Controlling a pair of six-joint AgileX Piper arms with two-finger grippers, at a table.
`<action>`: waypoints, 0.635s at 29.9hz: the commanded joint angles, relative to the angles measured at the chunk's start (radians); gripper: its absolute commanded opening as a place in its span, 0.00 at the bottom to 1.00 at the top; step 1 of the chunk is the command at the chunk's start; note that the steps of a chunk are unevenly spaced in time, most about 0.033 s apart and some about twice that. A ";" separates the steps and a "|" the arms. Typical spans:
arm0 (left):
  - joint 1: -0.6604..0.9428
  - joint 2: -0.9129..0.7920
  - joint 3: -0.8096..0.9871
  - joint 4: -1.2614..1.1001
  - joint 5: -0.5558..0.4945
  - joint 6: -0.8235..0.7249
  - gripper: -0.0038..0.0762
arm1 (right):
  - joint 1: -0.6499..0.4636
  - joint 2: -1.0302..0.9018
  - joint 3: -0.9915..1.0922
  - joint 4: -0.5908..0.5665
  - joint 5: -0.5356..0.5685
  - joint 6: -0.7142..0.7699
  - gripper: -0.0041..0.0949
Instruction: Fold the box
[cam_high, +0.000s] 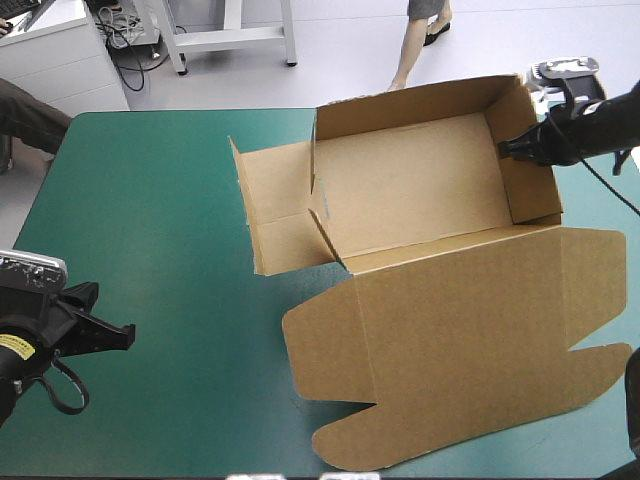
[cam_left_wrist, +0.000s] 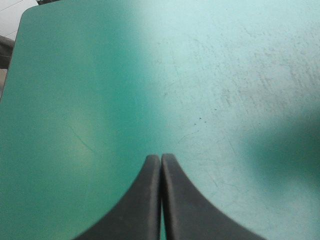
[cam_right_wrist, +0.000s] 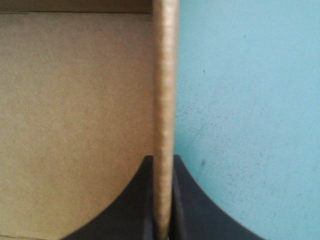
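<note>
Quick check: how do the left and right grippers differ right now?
The left gripper is shut on nothing; the right gripper is shut on a raised wall of the box. The left gripper is over bare cover, apart from the box; the right gripper is at its right end. Both are shut.

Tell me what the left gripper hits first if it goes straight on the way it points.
Most likely the bare teal-green cover: the left gripper, shut, has nothing else ahead in its wrist view. In the high view it aims toward the box, whose flat lid lies well off; depth is unclear.
</note>
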 joint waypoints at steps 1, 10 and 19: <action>0.003 0.034 -0.025 -0.038 -0.066 -0.019 0.04 | -0.044 -0.080 0.000 0.092 0.008 -0.038 0.02; 0.004 0.222 -0.025 -0.108 -0.135 0.035 0.04 | -0.057 -0.093 0.010 0.156 0.008 -0.040 0.02; 0.134 0.384 -0.025 -0.496 -0.109 0.357 0.04 | -0.057 -0.113 0.012 0.156 0.008 -0.054 0.02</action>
